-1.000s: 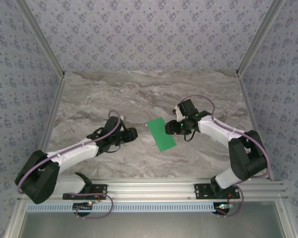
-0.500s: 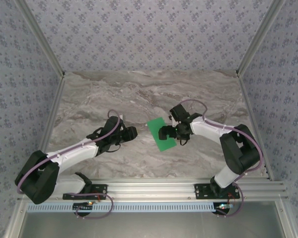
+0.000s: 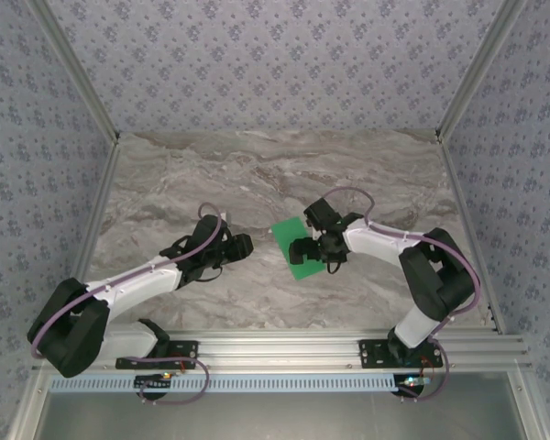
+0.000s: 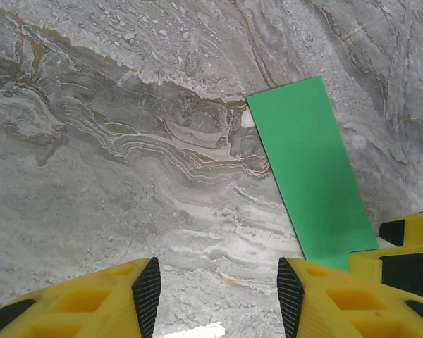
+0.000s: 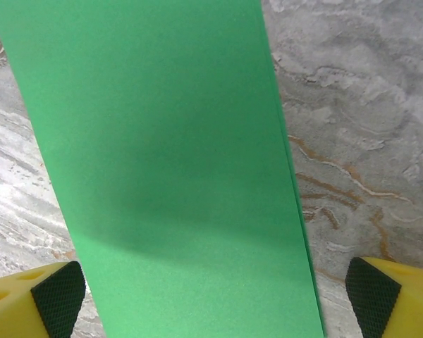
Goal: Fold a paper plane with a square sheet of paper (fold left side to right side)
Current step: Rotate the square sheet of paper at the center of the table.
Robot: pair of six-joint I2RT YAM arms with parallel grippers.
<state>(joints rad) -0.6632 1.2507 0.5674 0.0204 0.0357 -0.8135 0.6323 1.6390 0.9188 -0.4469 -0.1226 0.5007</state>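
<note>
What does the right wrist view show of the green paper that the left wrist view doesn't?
Right wrist view: close up, the green sheet shows stacked layers along its right edge, so it is folded, and the right gripper stands open, one pad on either side. Left wrist view: the sheet's narrow rectangular outline with its far end and both far corners, and the left gripper open over bare table beside it. Both: the sheet lying flat on the marble table.

We record that the right gripper [image 3: 303, 249] has come down over the folded square sheet of paper [image 3: 285, 231]. Its fingers [image 5: 56, 299] have spread wide and now straddle the sheet.
</note>
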